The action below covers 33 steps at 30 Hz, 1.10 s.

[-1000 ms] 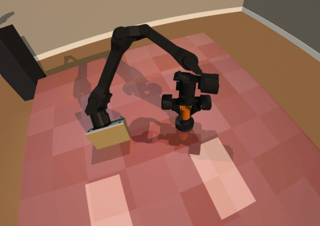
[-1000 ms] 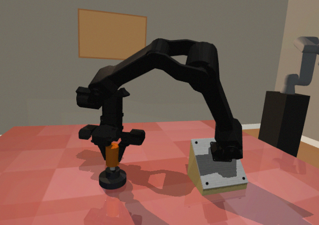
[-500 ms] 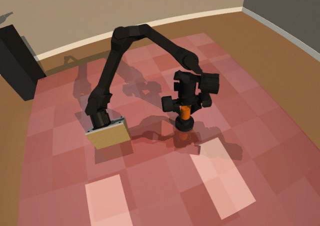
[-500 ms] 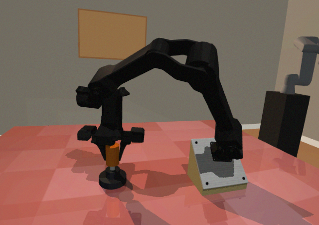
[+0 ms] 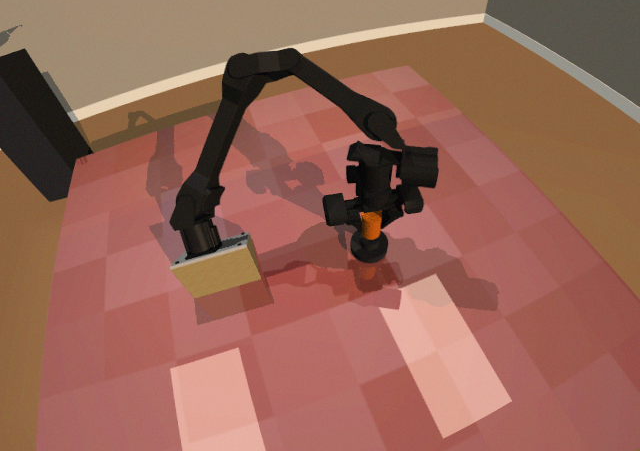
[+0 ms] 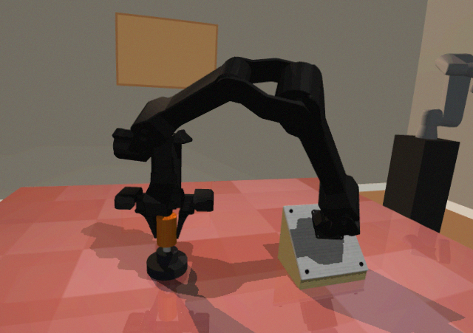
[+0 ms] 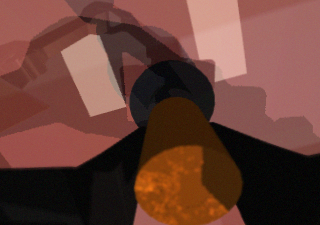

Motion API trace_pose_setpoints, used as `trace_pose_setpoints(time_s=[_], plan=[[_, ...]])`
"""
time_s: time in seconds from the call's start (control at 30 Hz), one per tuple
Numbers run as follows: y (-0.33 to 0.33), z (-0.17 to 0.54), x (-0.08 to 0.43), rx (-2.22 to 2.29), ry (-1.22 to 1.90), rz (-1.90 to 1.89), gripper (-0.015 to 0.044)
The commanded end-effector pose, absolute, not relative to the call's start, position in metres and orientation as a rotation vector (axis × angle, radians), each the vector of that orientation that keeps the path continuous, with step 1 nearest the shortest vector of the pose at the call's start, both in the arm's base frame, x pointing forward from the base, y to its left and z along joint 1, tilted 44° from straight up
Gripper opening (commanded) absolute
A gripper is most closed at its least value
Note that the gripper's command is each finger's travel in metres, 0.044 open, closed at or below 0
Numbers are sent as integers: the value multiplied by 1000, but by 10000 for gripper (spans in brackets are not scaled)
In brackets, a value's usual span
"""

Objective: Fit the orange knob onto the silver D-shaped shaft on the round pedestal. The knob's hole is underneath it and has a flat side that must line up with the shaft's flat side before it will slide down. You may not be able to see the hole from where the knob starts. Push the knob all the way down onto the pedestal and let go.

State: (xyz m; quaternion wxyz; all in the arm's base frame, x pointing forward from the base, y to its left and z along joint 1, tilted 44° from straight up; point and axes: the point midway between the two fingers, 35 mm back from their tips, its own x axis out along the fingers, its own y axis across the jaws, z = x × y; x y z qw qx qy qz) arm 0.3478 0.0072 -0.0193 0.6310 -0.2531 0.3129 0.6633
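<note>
We have our hand [image 5: 371, 224] [image 6: 166, 235] clamped on the orange knob [image 5: 371, 225] [image 6: 166, 230] [image 7: 189, 180], which stands upright above the round black pedestal [image 5: 369, 248] [image 6: 166, 264] [image 7: 172, 77]. In the exterior view we see a short piece of silver shaft [image 6: 166, 249] between the knob's underside and the pedestal, so the knob is not all the way down. We cannot tell whether the flat sides line up. To the right in that view, our arm [image 5: 227, 120] [image 6: 263, 100] rises from a sloped, metal-faced block [image 5: 222, 273] [image 6: 292, 253] on the pink table [image 5: 310, 384] [image 6: 236, 310] [image 7: 40, 150].
</note>
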Motion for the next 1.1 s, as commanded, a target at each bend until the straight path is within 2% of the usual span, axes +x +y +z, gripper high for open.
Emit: trace_pose_setpoints(time_s=[0.0,0.73,1.07], plan=[[7,-19,346,-582,713,1521,0],[5,-16,349,-582,713,1521,0],[6,-18,350,-739,556,1607,0]])
